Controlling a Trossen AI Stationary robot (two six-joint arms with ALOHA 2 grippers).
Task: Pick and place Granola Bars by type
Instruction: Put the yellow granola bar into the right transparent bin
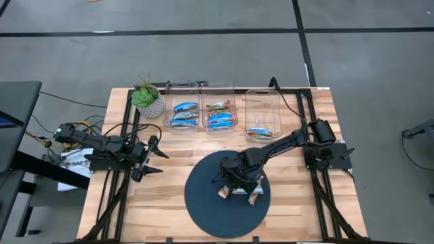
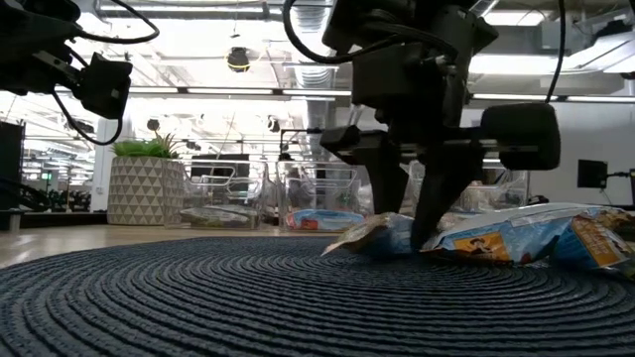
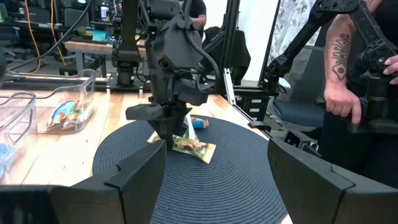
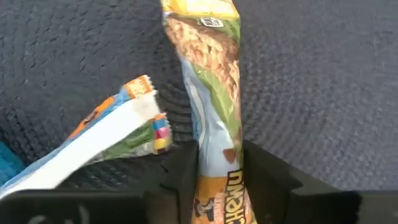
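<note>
Granola bar [image 4: 214, 124] on dark mat [image 1: 203, 210], lower centre of high view, pinched between right gripper [image 1: 237, 184] fingers for lift to matching bin [image 1: 262, 112]. Left gripper [image 1: 150, 157] wide, idle mid-left.

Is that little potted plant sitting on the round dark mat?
No, the potted plant stands on the bare wooden table at the back left, beside the clear bins, well apart from the dark round mat.
</note>
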